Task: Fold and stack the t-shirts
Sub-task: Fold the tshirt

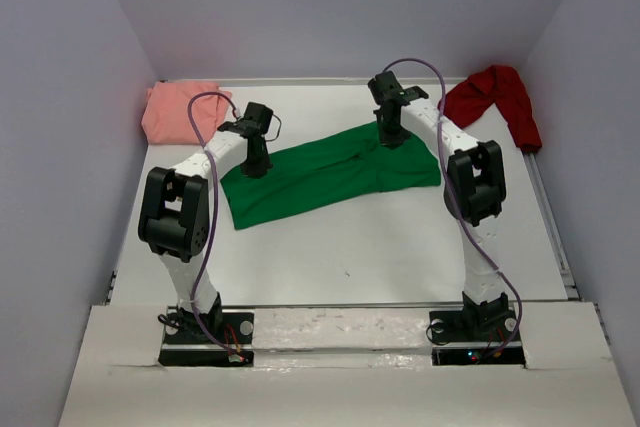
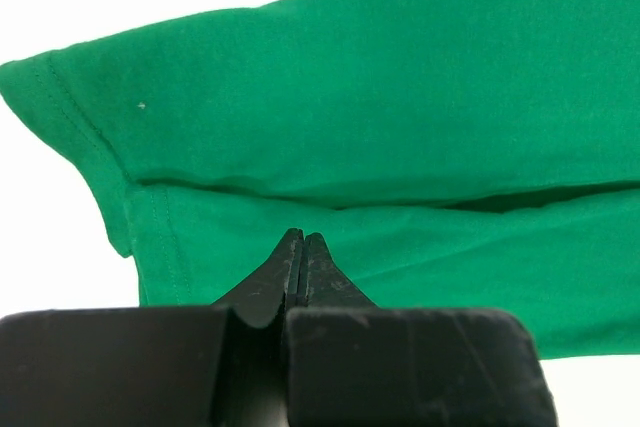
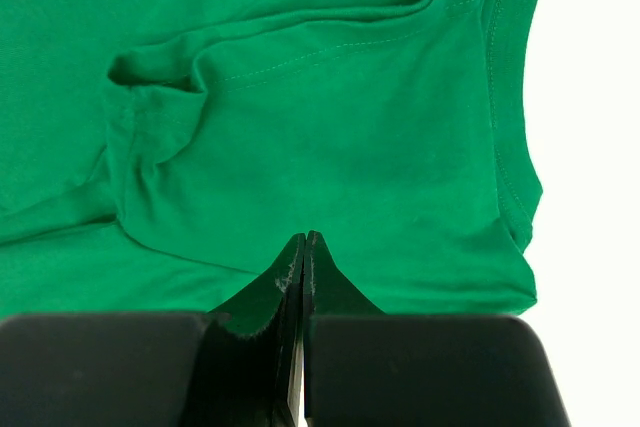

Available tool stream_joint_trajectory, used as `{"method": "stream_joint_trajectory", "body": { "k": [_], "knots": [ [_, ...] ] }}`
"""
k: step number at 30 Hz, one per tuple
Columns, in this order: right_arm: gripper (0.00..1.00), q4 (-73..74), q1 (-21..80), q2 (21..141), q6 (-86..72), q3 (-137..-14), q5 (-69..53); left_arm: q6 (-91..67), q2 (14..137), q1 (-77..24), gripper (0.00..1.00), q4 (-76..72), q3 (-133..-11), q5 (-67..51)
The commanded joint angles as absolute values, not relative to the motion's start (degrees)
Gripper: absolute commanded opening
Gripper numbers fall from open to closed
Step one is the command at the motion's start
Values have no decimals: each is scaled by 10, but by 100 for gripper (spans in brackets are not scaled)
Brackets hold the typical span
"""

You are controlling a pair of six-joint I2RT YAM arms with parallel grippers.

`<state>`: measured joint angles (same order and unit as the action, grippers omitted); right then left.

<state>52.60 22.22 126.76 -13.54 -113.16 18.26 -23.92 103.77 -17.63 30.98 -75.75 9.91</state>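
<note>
The bright green t-shirt lies spread across the middle of the table, partly folded over itself, with a fold line and a bunched sleeve. My left gripper stands over its left part, jaws shut with no cloth between them. At the shirt's far right part my right gripper points down, also shut and empty. I cannot tell whether either tip touches the cloth. The salmon-pink t-shirt lies folded at the back left. The dark red t-shirt is heaped at the back right.
White table enclosed by pale walls at the left, back and right. Both arm bases sit on the near ledge. Purple cables loop over each arm.
</note>
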Motion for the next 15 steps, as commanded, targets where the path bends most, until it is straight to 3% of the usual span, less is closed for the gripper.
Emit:
{"method": "stream_joint_trajectory", "body": {
  "k": [1, 15],
  "knots": [
    [0, 534, 215, 1268, -143, -1155, 187, -234, 1032, -179, 0, 314, -751, 83],
    [0, 537, 210, 1280, -149, -1151, 180, -240, 1036, -192, 0, 320, -726, 73]
  ]
}}
